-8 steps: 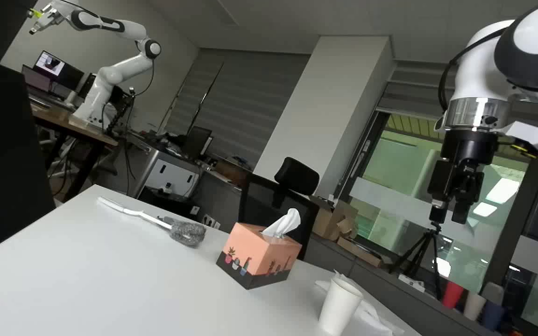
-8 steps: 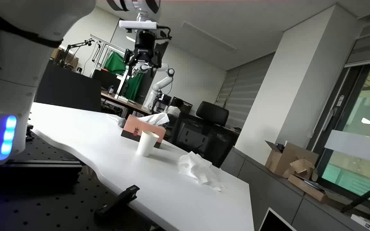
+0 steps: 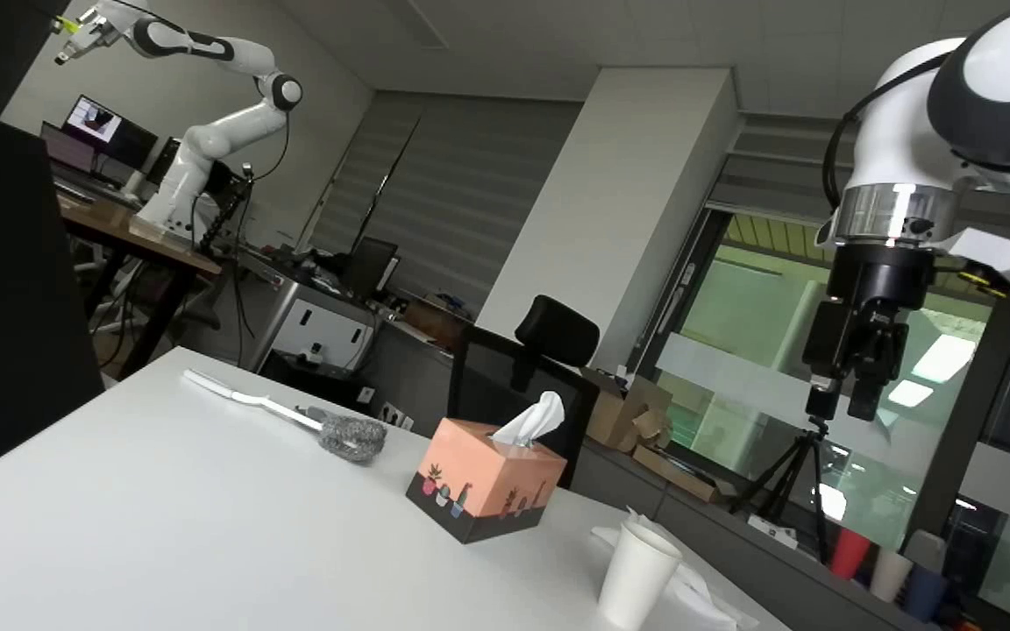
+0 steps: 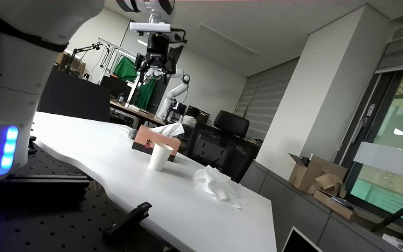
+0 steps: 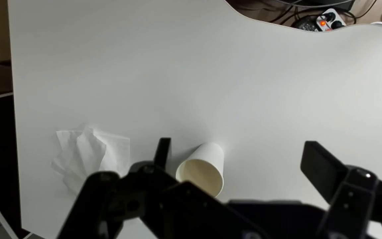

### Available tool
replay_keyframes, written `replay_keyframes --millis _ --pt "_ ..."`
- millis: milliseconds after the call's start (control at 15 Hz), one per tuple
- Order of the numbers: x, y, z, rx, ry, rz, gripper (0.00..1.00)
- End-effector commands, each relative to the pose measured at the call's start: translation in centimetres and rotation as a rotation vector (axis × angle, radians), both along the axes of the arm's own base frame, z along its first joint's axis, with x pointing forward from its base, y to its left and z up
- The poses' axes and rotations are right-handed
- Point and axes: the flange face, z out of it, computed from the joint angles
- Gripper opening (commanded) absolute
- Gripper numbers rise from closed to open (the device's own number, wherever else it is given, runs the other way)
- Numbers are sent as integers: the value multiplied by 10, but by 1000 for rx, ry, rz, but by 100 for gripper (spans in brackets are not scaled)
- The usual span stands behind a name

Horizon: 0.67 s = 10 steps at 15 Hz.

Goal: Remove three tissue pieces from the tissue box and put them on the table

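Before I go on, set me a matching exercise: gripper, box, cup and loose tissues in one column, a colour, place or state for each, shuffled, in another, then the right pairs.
1. Gripper
2. Box
3. Cup
4. Loose tissues

A. Salmon-pink over a dark base
B. Crumpled on the table
C. Jaws open, up in the air
D. Standing, mouth up

Pairs: 1-C, 2-A, 3-D, 4-B

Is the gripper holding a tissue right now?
No, in the wrist view the gripper stands open, its fingers wide apart and gripping nothing, while crumpled tissues lie on the table.
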Motion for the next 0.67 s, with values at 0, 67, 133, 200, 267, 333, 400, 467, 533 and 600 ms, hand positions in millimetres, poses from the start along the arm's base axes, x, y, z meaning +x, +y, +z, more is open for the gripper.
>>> replay_keyframes --millis 0,67,133,200,267,333,400,467,533,600 --pt "0 0 0 0 1 0 100" --pt "0 0 0 0 1 0 100" --pt "0 0 0 0 1 0 100" --pt "0 0 0 0 1 0 100" --pt "0 0 0 0 1 0 100" --pt "0 0 0 0 1 0 100" --pt "0 0 0 0 1 0 100" --pt "0 0 0 0 1 0 100" --pt "8 -4 1 -5 -12 18 100" --pt "19 -10 -1 -13 -21 15 100"
